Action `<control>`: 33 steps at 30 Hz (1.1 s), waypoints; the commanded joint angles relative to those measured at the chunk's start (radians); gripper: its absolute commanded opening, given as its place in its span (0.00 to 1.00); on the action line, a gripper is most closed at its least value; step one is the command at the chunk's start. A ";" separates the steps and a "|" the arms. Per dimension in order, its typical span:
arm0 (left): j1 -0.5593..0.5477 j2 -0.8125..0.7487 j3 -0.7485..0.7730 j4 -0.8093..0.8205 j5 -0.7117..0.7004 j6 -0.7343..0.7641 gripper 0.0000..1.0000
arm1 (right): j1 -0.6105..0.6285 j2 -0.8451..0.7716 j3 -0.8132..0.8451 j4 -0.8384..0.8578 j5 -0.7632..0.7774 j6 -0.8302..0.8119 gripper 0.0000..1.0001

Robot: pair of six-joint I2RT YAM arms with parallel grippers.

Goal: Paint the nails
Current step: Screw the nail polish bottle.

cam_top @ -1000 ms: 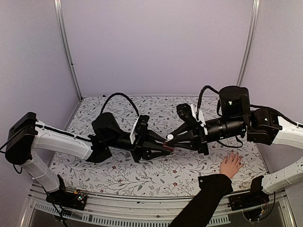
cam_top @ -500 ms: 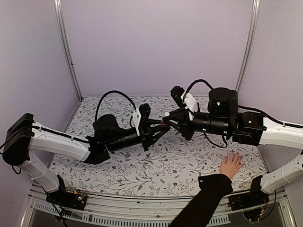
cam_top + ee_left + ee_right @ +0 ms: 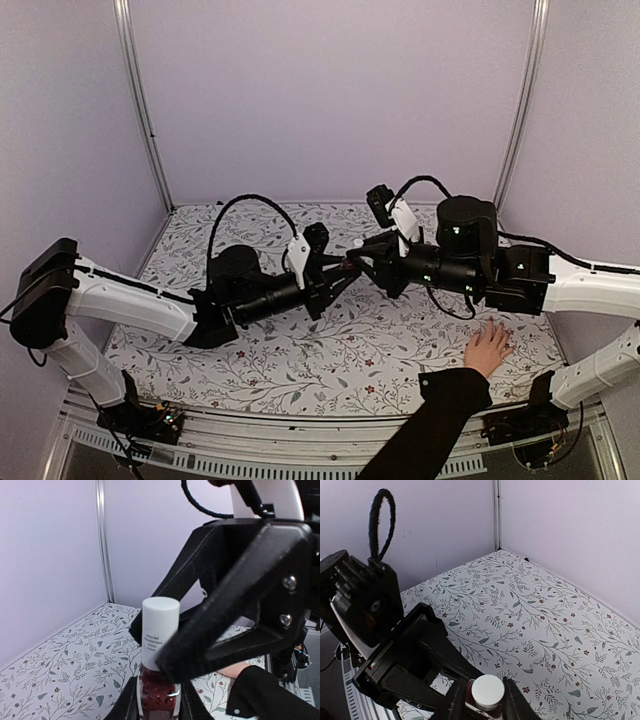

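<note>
A small dark-red bottle (image 3: 158, 696) with a white cap (image 3: 160, 624) hangs above the table's middle. My left gripper (image 3: 159, 705) is shut on its glass body. My right gripper (image 3: 487, 694) comes from the opposite side, and its fingers (image 3: 512, 700) sit loosely around the white cap (image 3: 487, 691). In the top view the two grippers meet tip to tip at the bottle (image 3: 347, 265). A light-skinned hand (image 3: 487, 349) in a black sleeve lies flat at the front right with fingers spread. Its nails (image 3: 494, 328) are too small to make out.
The floral tablecloth (image 3: 330, 365) covers the whole table. Lilac walls with metal posts (image 3: 140, 110) close in the back and sides. The sleeved forearm (image 3: 430, 425) crosses the table's front edge under the right arm (image 3: 590, 290).
Both grippers have sunk a little and shifted toward the back wall with the bottle between them. The hand has stayed in place.
</note>
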 commanded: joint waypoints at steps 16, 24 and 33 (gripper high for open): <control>0.064 -0.071 0.027 -0.037 0.774 -0.030 0.00 | 0.009 -0.197 0.059 -0.297 -0.519 -0.293 0.57; 0.062 0.007 0.106 -0.034 0.984 -0.093 0.00 | 0.011 -0.148 0.127 -0.369 -0.681 -0.371 0.50; 0.061 0.030 0.117 0.006 1.015 -0.127 0.00 | 0.030 -0.103 0.160 -0.401 -0.720 -0.401 0.28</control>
